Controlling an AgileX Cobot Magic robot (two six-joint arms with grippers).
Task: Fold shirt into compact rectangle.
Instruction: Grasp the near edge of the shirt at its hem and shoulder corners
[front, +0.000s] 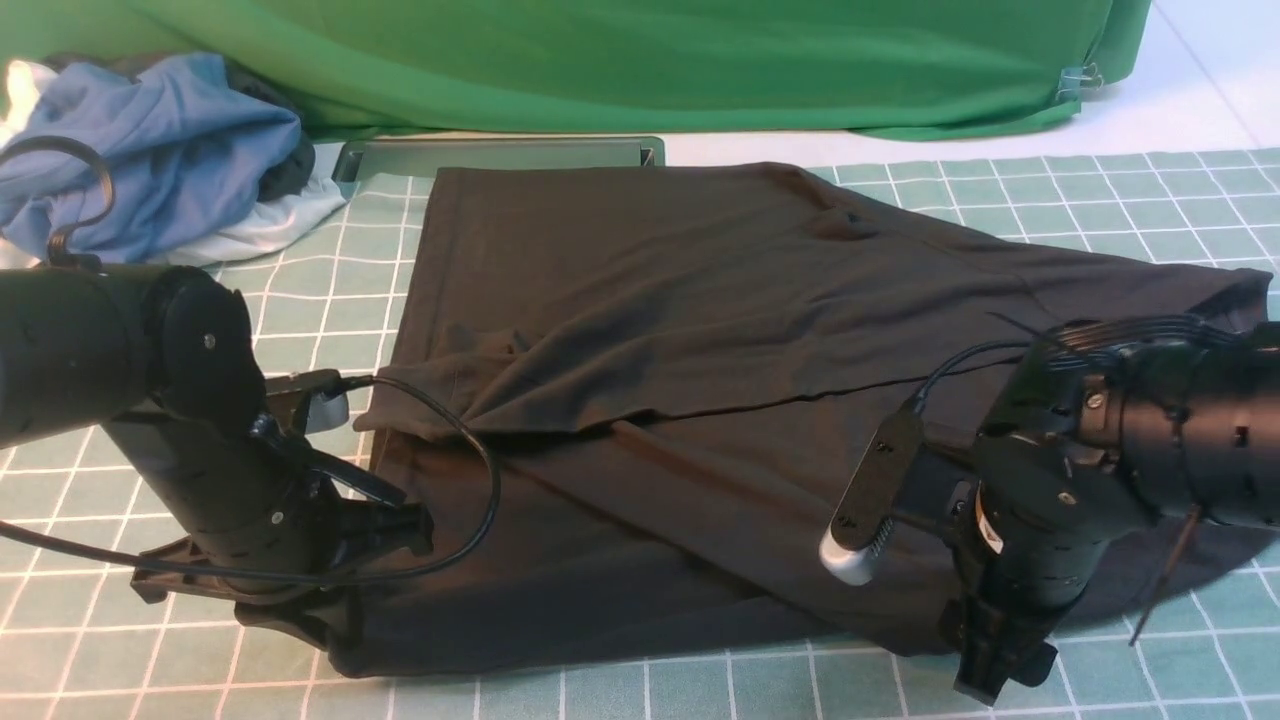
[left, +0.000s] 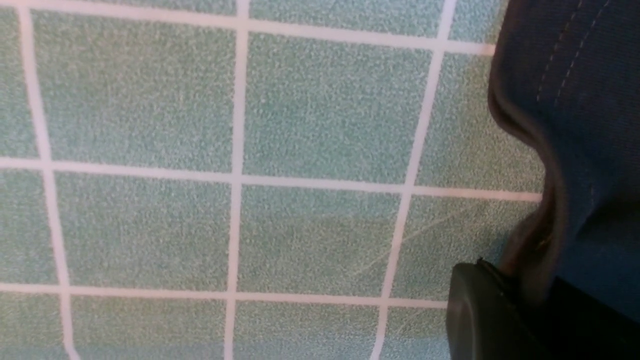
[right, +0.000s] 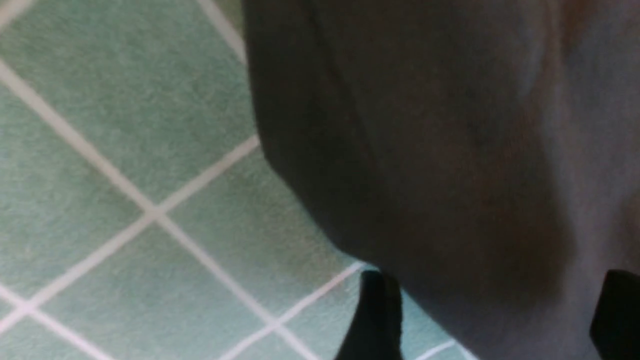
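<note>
The black shirt (front: 700, 300) lies spread on the green checked mat (front: 1150, 190), with one layer folded over across its middle. My left gripper (front: 315, 635) is low at the shirt's near-left corner. In the left wrist view it (left: 530, 300) is shut on a bunched edge of the shirt (left: 575, 125). My right gripper (front: 1000, 670) points down at the shirt's near-right edge. The right wrist view shows it (right: 495, 315) open, its fingertips (right: 375, 320) far apart, with the shirt's edge (right: 450, 175) lying loose between them.
A heap of blue and white garments (front: 150, 150) sits at the back left. A big green cloth (front: 650, 60) hangs along the back, held by a metal clip (front: 1075, 80). A flat grey stand (front: 500, 155) lies just behind the shirt.
</note>
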